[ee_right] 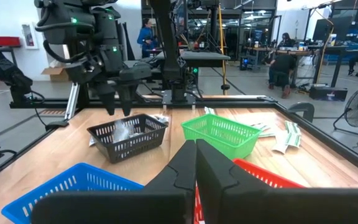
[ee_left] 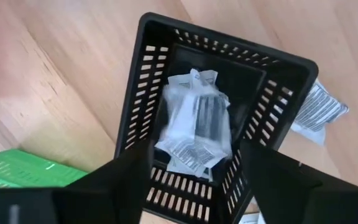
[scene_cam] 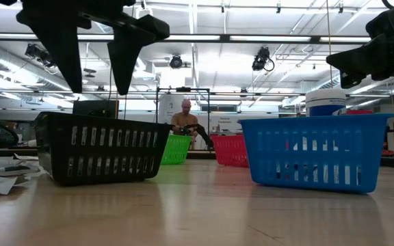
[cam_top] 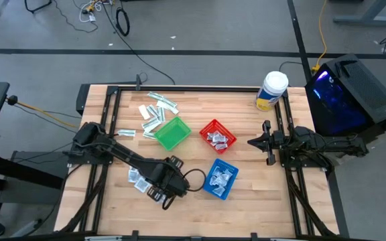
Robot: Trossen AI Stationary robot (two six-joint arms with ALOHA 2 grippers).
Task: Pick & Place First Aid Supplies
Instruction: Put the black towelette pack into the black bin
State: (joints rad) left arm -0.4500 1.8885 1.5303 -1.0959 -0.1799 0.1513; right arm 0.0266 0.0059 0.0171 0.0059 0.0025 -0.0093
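1. At the left of your table, loose packets (cam_top: pixel 158 111) lie on the wood beside the green basket (cam_top: pixel 172 133), and a few more sachets (cam_top: pixel 137 178) lie near the left arm.
2. Your left gripper (ee_left: pixel 194 180) hangs directly over the black basket (ee_left: pixel 213 118). Its fingers (ee_left: pixel 120 180) stand apart and hold nothing.
3. A clear-wrapped packet (ee_left: pixel 196 124) lies in the black basket, on top of other sachets. In the left wrist view it shows in the gap between the fingers, below them and not touching either one.
4. From above, the green basket looks empty; it looks empty in the right wrist view too.
5. The red basket (cam_top: pixel 218 136) in the middle holds several sachets.
6. The blue basket (cam_top: pixel 220 179), nearer the front edge, holds several more.
7. A white-lidded tub (cam_top: pixel 271 90) stands at the back right edge of the table.
8. Your right gripper (cam_top: pixel 252 142) waits at the right side, well apart from the baskets, its fingers (ee_right: pixel 213 165) pressed together on nothing.
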